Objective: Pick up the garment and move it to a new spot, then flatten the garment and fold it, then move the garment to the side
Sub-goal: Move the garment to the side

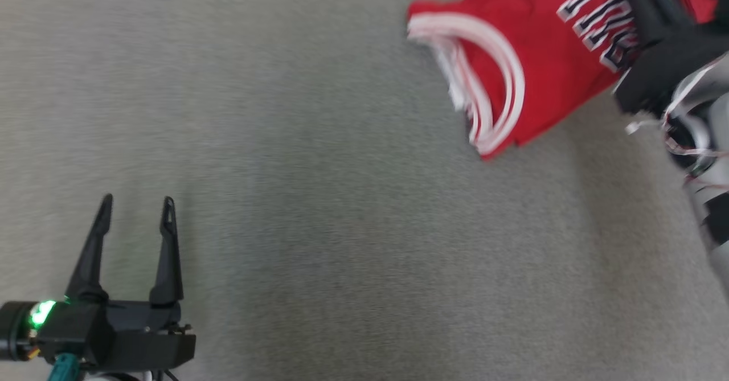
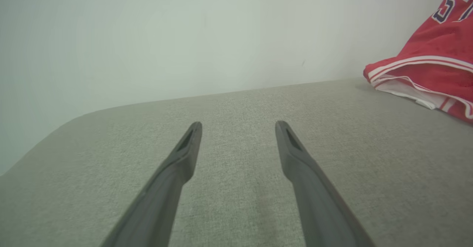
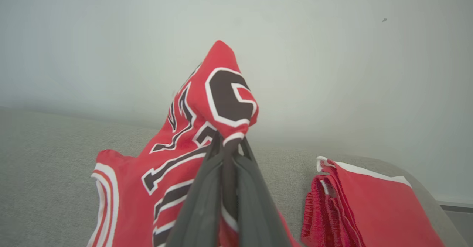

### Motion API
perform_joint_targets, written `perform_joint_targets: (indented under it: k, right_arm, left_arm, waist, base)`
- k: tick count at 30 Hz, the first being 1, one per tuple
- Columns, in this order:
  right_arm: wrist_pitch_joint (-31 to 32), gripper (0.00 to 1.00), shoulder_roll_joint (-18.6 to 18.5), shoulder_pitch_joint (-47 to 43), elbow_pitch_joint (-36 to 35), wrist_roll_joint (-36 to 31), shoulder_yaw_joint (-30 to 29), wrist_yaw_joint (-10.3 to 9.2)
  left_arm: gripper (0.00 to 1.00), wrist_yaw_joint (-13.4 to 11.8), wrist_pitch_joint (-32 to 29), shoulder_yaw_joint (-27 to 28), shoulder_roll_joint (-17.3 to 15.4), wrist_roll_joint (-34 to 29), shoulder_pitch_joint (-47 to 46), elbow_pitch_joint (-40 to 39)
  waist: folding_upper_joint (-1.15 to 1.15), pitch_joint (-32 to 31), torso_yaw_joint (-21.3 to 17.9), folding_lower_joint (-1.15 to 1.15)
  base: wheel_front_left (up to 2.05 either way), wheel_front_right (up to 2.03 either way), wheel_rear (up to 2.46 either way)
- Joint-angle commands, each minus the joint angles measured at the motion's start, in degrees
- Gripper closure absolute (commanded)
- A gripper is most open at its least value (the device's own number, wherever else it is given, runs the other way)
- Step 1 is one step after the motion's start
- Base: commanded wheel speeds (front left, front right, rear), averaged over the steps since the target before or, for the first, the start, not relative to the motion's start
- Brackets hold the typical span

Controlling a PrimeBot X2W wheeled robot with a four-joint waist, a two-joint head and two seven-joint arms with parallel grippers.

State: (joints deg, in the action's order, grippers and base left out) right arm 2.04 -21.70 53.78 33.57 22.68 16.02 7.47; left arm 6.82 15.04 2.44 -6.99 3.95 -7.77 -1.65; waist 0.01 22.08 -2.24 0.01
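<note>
Garment (image 3: 125, 199) pinched in closed right gripper (image 3: 229, 147), fold bunched past its fingertips (image 3: 215, 154); left gripper (image 1: 136, 201) fingers (image 1: 91, 255) spread, empty, well apart from it.

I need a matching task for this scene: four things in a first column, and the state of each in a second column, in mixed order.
Things:
1. left gripper
2. right gripper
3. red jersey
4. second red garment

States:
A. lies untouched on the grey surface
B. open, holding nothing
C. pinched at one part, with its lower end on the surface
D. shut on cloth

Pairs: 1-B, 2-D, 3-C, 4-A
</note>
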Motion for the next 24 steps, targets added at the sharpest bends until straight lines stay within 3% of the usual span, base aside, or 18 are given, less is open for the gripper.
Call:
perform_joint_targets:
  k: [1,11,20,24]
  right_arm:
    - [0.2,1.00,-1.6,1.7,-0.6,0.8,-0.4,0.03]
    - [1.9,1.00,-7.3,10.9,3.1,3.2,-0.6,0.03]
    - [3.9,1.00,-15.2,16.5,9.4,4.2,0.3,0.02]
    - [4.0,1.00,-16.8,17.9,13.0,3.7,1.2,0.03]
  left_arm:
    - [0.00,-0.1,0.2,0.3,-1.1,-0.4,-1.3,-0.8]
    - [0.00,-0.1,-0.5,-0.1,-4.1,-1.5,-2.4,-5.3]
    - [0.00,-0.5,-2.1,-1.1,-4.5,-1.8,-1.9,-10.1]
    - [0.00,-0.6,-2.3,-1.0,-4.8,-1.6,-1.8,-11.2]
  waist:
    - [-0.01,7.8,-8.1,-0.01]
    - [-0.01,13.5,-13.2,-0.01]
    - [-0.01,16.3,-13.2,-0.01]
    - [-0.01,17.2,-13.1,-0.01]
  base:
    - [0.00,0.00,0.00]
    - [0.00,0.00,0.00]
    - [0.00,0.00,0.00]
    - [0.00,0.00,0.00]
